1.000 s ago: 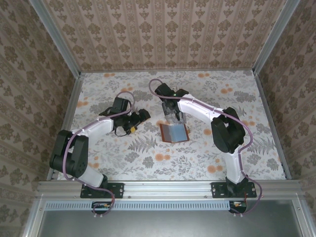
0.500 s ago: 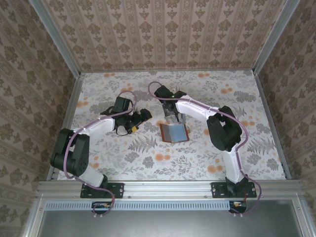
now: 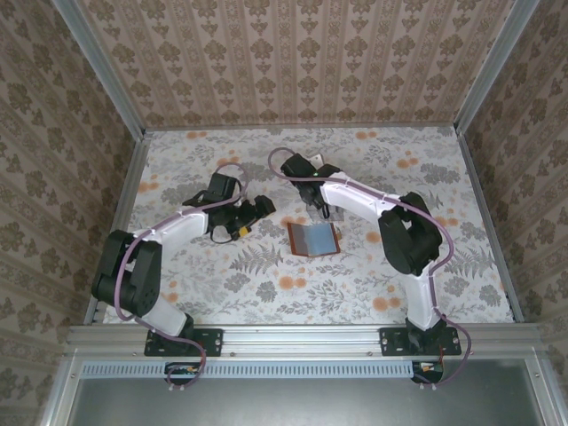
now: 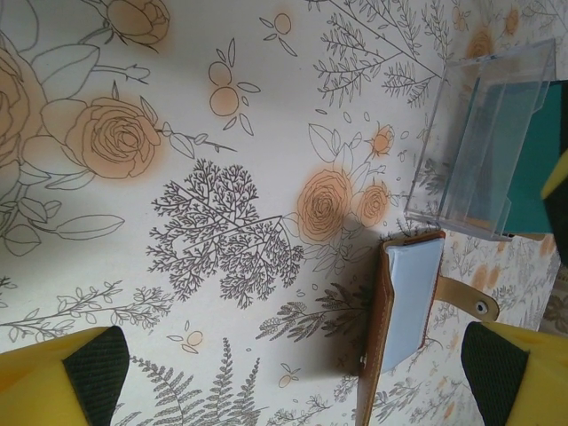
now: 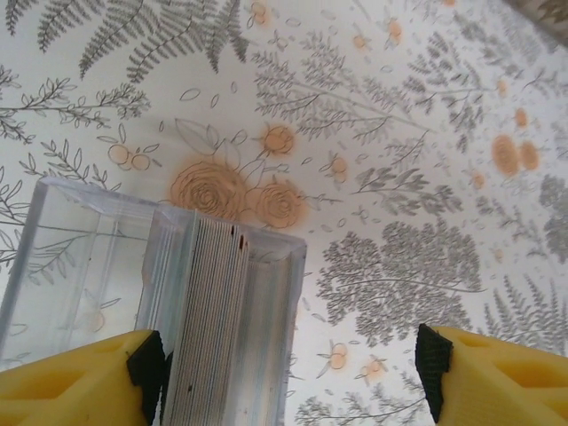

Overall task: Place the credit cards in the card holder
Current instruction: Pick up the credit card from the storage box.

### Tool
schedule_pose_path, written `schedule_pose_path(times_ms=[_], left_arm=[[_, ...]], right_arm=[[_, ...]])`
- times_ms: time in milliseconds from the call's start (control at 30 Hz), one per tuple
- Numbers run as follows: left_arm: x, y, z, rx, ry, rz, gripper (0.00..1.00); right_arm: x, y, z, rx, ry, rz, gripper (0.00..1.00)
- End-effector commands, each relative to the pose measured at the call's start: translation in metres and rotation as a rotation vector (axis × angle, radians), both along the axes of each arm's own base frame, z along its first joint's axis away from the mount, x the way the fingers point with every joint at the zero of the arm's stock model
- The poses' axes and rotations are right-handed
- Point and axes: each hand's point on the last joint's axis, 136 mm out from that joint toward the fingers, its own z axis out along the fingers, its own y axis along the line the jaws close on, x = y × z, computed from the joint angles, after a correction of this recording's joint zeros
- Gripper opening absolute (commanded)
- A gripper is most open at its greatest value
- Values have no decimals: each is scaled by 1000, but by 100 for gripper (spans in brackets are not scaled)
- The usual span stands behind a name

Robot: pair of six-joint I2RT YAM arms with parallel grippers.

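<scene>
The card holder (image 3: 313, 238) lies open on the table, reddish-brown with a greyish inner pocket. In the left wrist view the card holder (image 4: 404, 302) shows its strap (image 4: 466, 300) pointing right. The credit cards (image 5: 209, 328) stand as a stack on edge inside a clear plastic box (image 5: 106, 266), which also appears as the clear box (image 4: 484, 142) just beyond the wallet. My right gripper (image 5: 288, 368) is open astride the box, its left finger beside the stack. My right gripper (image 3: 317, 204) hangs over the box. My left gripper (image 3: 257, 209) is open, left of the wallet, holding nothing (image 4: 293, 377).
The floral tablecloth (image 3: 222, 266) covers the table, with patterned walls (image 3: 293, 62) on three sides and a metal rail (image 3: 302, 335) at the near edge. A teal surface (image 4: 537, 160) shows behind the clear box.
The right gripper has shifted slightly over the clear box, covering more of it. The left arm has barely moved. The wallet stays put.
</scene>
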Motion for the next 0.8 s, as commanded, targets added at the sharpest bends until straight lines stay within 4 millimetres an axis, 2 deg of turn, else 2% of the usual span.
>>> schedule_pose_path(times_ms=[0,100,367,467,633,767], left_arm=[[2,-4,3,5,-4,-14,100],[0,-6,1,-2,-11,-4,100],[-1,-10,1,-7,-4,-17,100],[-1,-9,1,2,-1,-17,100],[-2,-10,-2,4,11,-25,100],[0,-10,-2,-1,-1,-19,100]], right_arm=[[0,-17,18,-77,-29,-6,74],[-1,-17,15,-81,-21,0,68],[-5,-4,0,-6,35,39,38],[-8,0,1,23,53,46,27],[-13,4,8,224,91,21,3],[-16,5,17,414,98,-9,2]])
